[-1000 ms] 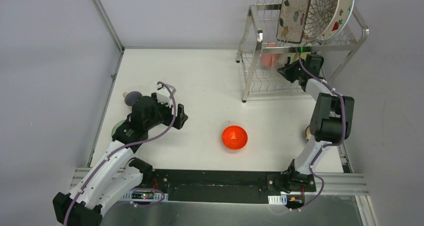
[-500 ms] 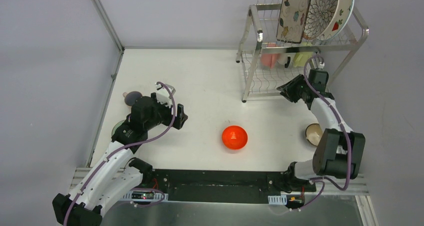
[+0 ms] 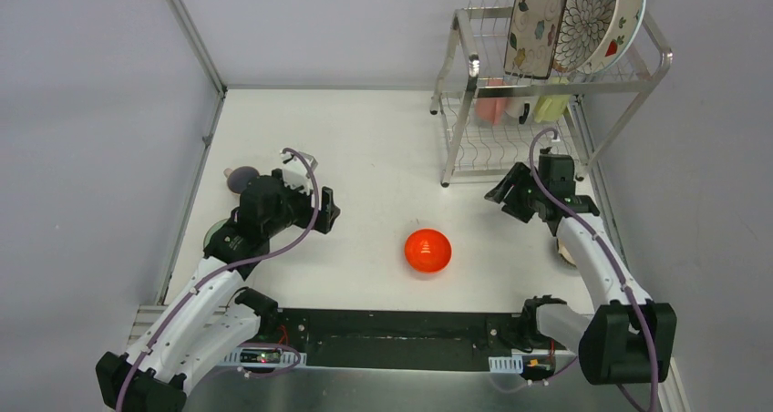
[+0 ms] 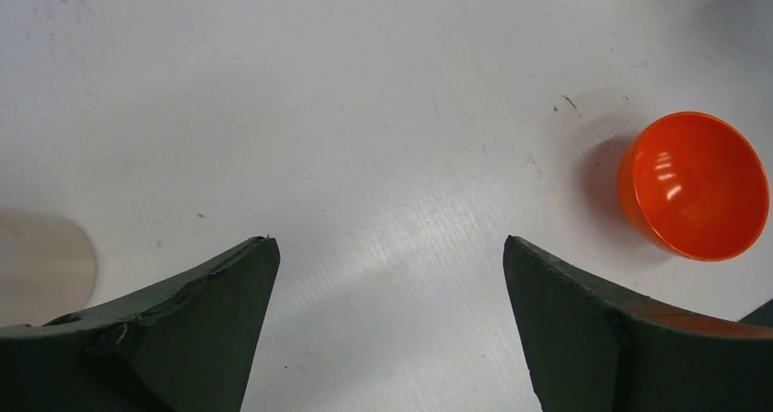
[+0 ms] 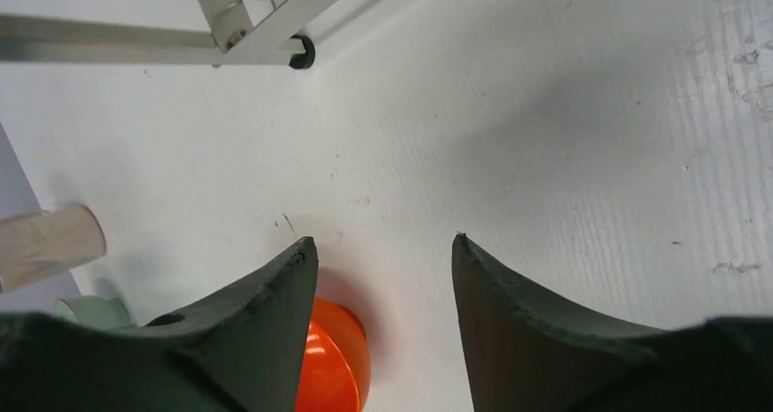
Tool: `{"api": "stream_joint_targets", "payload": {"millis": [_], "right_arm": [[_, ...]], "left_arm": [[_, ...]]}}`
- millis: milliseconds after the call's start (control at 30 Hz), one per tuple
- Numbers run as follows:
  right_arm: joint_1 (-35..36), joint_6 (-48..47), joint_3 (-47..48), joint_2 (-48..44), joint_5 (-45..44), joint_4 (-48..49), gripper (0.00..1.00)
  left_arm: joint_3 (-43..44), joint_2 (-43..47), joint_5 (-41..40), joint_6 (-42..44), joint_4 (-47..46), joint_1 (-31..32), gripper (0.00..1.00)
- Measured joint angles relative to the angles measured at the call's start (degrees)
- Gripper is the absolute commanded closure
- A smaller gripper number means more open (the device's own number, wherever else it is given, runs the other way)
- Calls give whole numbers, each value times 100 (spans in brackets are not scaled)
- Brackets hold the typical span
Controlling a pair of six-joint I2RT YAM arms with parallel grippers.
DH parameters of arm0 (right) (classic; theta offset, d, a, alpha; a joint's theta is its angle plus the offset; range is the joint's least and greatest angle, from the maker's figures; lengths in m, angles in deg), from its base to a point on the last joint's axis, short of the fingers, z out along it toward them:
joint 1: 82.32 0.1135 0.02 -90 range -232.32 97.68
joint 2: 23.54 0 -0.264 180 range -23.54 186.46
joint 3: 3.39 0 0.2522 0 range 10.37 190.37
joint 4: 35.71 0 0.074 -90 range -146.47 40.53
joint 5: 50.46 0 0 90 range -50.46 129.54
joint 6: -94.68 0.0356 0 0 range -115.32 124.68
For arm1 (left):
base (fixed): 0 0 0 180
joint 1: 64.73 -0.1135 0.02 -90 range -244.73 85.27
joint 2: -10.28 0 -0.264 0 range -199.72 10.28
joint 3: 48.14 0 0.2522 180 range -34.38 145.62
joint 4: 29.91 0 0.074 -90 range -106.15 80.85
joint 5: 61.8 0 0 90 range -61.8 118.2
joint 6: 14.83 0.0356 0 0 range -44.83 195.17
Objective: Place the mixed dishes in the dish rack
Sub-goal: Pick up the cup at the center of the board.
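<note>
The dish rack [image 3: 467, 111] stands at the far right. Its upper shelf holds the floral rectangular plate [image 3: 538, 20], the brown-petal round plate [image 3: 588, 15] and the strawberry plate [image 3: 631, 15] on edge. Pink [image 3: 490, 108], white [image 3: 518, 109] and yellow [image 3: 550, 108] cups sit on the lower shelf. The red-orange bowl [image 3: 427, 251] rests upright mid-table, also seen at bowl [image 4: 695, 184] and bowl [image 5: 333, 362]. My right gripper [image 3: 504, 193] [image 5: 383, 243] hovers open and empty in front of the rack. My left gripper [image 3: 326, 210] [image 4: 390, 243] is wide open over bare table, left of the bowl.
A dark rounded dish [image 3: 242, 177] and a pale green bowl [image 3: 216, 234] lie by the left arm, partly hidden. A bowl's rim [image 3: 559, 248] peeks from under the right forearm. The rack's front foot [image 5: 299, 52] is close ahead of the right gripper.
The right gripper has pulled back out of the rack's lower shelf toward the table middle and opened, leaving the yellow cup there. The left arm has barely moved.
</note>
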Motion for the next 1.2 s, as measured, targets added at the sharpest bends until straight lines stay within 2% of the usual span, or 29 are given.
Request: {"api": "stream_joint_targets", "payload": {"millis": [200, 300, 433, 633, 800, 1200], "right_arm": [[511, -256, -22, -645, -376, -468, 27], [719, -372, -24, -929, -507, -721, 15], [837, -555, -20, -1377, -603, -1034, 3], [839, -791, 251, -1818, -656, -1467, 0], [839, -872, 428, -2127, -658, -1550, 0], [839, -892, 514, -2411, -627, -1821, 0]], "left_arm": [[68, -243, -422, -190, 175, 0, 1], [149, -448, -876, -275, 299, 0, 1], [254, -754, -1690, -299, 413, -2, 1], [695, -1311, -2763, -238, 586, -136, 1], [1043, -1672, -3235, 173, 531, -450, 2], [1211, -2579, -3289, 658, 361, -1390, 7]]}}
